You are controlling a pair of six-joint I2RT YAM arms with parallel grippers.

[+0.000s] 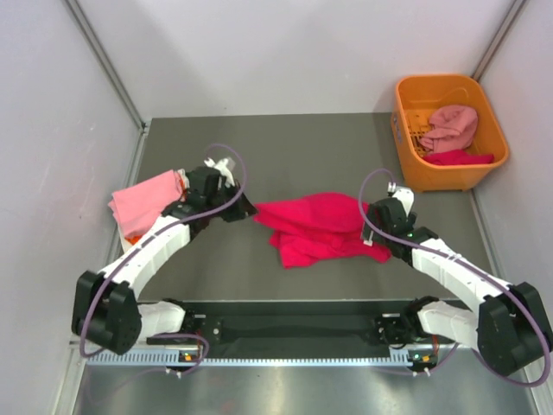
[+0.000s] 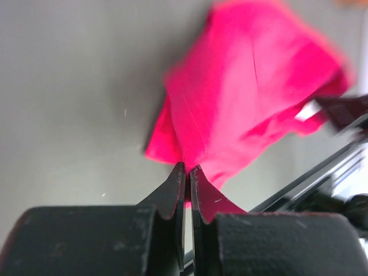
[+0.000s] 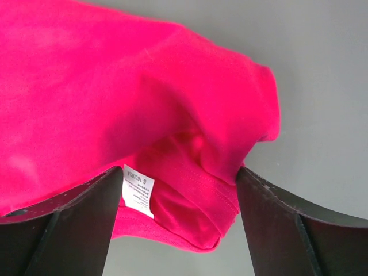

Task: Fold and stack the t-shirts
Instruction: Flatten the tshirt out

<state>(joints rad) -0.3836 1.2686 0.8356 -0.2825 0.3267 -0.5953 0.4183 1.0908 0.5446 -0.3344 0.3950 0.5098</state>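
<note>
Grey table (image 1: pixel 302 147): 1 crimson t-shirt (image 1: pixel 315 229) | left claw (image 2: pixel 187 170) pinches it | right claw (image 3: pixel 179 173) open astride

left arm (image 1: pixel 151 251), right arm (image 1: pixel 458 272): white links; black joints | cables (image 1: pixel 244 177): purple loops | fingers (image 3: pixel 72 224): black wedges

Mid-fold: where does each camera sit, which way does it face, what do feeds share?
Top external: above and behind the robot, looking down on the table, left arm, right arm, an orange basket far right.
Left wrist: on the left arm, looking past the left gripper, shut on a corner of the crimson-pink t-shirt.
Right wrist: on the right arm, looking past the open right gripper around the shirt's white label.
Shared: all three show that t-shirt.
</note>
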